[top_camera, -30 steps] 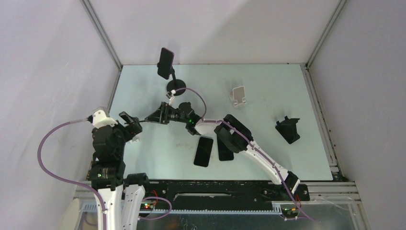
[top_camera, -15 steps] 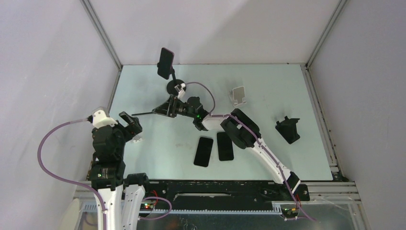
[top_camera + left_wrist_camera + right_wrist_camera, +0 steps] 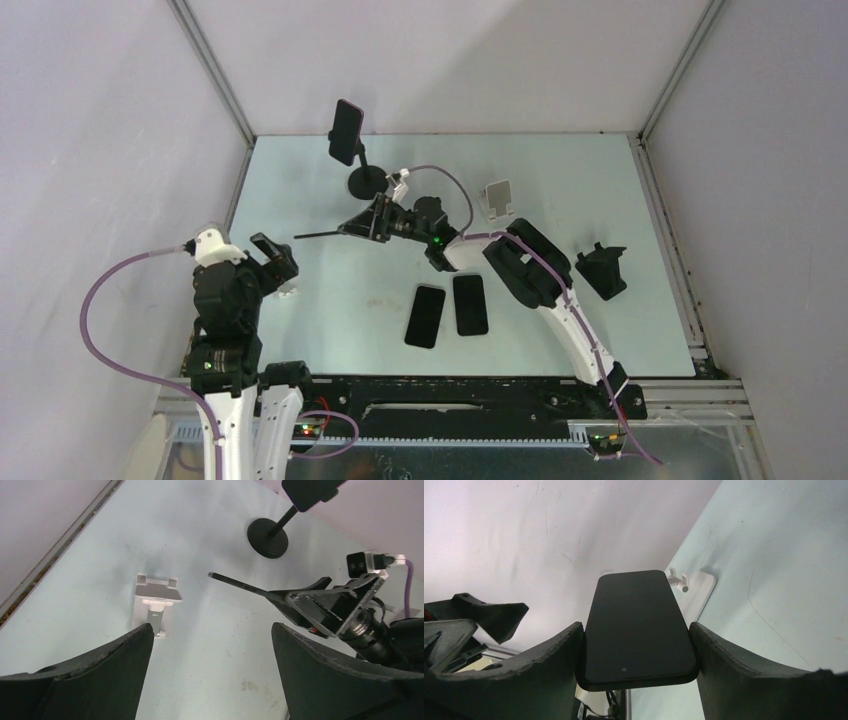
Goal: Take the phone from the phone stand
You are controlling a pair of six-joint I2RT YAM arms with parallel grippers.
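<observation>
My right gripper (image 3: pixel 365 224) is shut on a black phone (image 3: pixel 322 234) and holds it above the table, edge-on in the top view. In the right wrist view the phone (image 3: pixel 636 617) sits between both jaws, which touch its long edges. An empty white phone stand (image 3: pixel 155 600) stands on the table at the left, also seen in the right wrist view (image 3: pixel 698 586). My left gripper (image 3: pixel 211 630) is open and empty just above and before that stand. The held phone (image 3: pixel 240 585) shows as a thin bar in the left wrist view.
A black pole stand (image 3: pixel 367 181) at the back holds another phone (image 3: pixel 346 131). Two black phones (image 3: pixel 427 315) (image 3: pixel 470 304) lie flat mid-table. A white stand (image 3: pixel 498 200) is at the back centre. A black stand (image 3: pixel 602 270) is at the right.
My right gripper has moved back and to the right with the phone, away from the left white stand and off the flat phones. The left arm has not moved.
</observation>
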